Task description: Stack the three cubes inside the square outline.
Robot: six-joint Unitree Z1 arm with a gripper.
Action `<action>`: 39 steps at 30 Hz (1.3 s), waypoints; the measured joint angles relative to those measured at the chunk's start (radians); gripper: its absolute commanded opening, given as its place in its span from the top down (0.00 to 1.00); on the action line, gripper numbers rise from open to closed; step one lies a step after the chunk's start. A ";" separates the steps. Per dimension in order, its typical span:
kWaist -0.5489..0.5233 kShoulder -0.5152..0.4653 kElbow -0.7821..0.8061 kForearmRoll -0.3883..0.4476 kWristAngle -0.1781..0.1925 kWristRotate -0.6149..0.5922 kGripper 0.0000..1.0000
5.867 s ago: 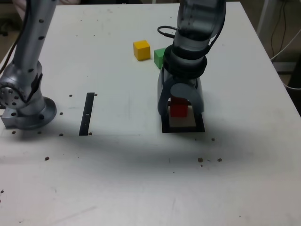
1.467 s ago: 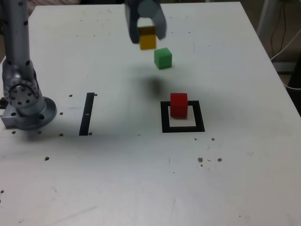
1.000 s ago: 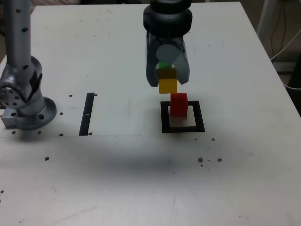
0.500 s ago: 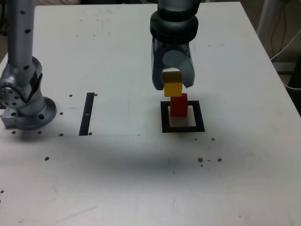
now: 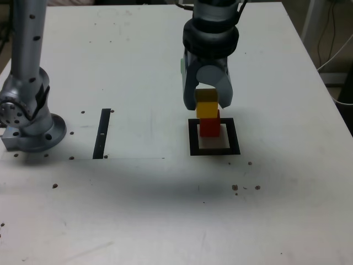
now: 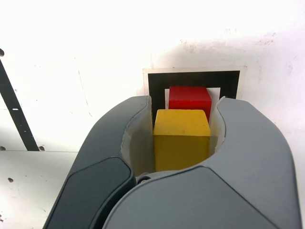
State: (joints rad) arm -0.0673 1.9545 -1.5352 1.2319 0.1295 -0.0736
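Clamped by the grey gripper [image 5: 207,98], small yellow cube [image 5: 207,107] poised over small red cube [image 5: 209,127] inside thick black square outline [image 5: 194,138], cream margin exposed around.

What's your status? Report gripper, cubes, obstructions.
Gripper shut on small yellow cube, directly over small red cube in black square outline. Contact unclear. Green cube mostly hidden behind gripper. Nothing obstructing.

White table [image 5: 138,210] under me, narrow black strip [image 5: 102,133] lying flat at the exterior view's left, dark specks [image 5: 245,187] scattered nearby
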 measured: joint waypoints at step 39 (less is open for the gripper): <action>0.011 0.031 0.034 -0.047 0.002 0.025 0.01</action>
State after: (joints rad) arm -0.0558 1.9852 -1.5016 1.1848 0.1317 -0.0487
